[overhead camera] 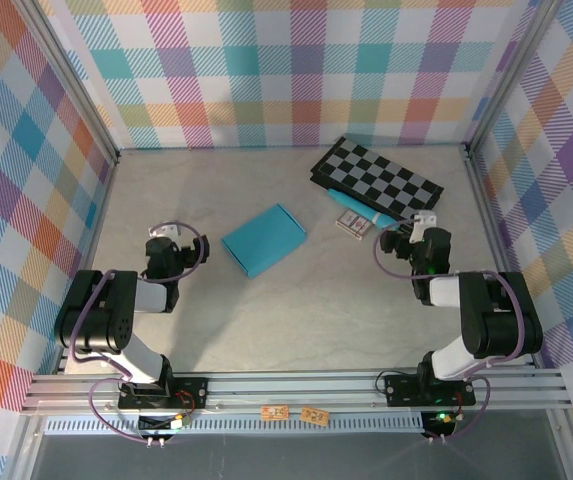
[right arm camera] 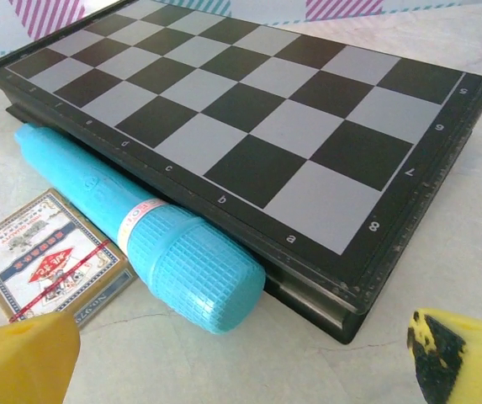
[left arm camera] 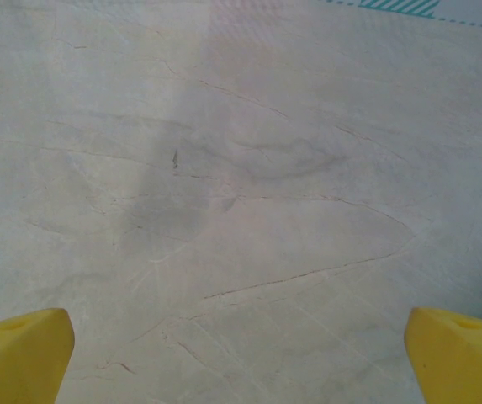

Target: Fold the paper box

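The pale, creased surface [overhead camera: 296, 320] carries a black-and-grey checkerboard [overhead camera: 376, 177] at its far right. The paper box [overhead camera: 264, 239] lies near the middle, a flat teal-blue rectangle turned at an angle, apart from the 2 arms. A teal tube [right arm camera: 140, 244] rests against the checkerboard's edge, with a small printed packet [right arm camera: 47, 252] just beside it. The left end effector [left arm camera: 241, 353] and right end effector [right arm camera: 241, 353] stand wide open, holding nothing.

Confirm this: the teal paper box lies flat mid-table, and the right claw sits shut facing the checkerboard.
Not shut: the right claw is open, yellow fingers wide apart, as the right wrist view shows. The paper box does lie flat mid-table, and the claw faces the checkerboard.
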Controlling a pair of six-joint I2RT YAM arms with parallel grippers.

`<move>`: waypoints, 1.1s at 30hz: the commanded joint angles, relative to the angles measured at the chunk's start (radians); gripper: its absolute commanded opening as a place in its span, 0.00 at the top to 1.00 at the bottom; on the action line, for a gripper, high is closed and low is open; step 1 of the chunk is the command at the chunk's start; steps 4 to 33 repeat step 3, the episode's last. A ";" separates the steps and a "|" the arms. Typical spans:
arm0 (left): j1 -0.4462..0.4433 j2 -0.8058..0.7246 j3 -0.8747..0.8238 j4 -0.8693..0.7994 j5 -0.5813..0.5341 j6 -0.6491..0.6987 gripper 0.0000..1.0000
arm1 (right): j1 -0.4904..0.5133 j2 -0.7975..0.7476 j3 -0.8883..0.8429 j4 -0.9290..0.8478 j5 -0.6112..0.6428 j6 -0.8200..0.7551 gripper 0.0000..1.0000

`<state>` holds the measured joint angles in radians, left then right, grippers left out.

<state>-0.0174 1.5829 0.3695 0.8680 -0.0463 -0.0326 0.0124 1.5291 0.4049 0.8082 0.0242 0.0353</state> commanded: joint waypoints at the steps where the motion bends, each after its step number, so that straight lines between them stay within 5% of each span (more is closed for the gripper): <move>1: -0.006 -0.005 0.018 0.037 -0.019 0.014 0.00 | -0.005 0.007 0.013 0.003 -0.035 -0.025 0.01; 33: -0.007 -0.005 0.017 0.038 -0.022 0.014 0.00 | -0.004 0.004 0.003 0.021 -0.040 -0.029 0.01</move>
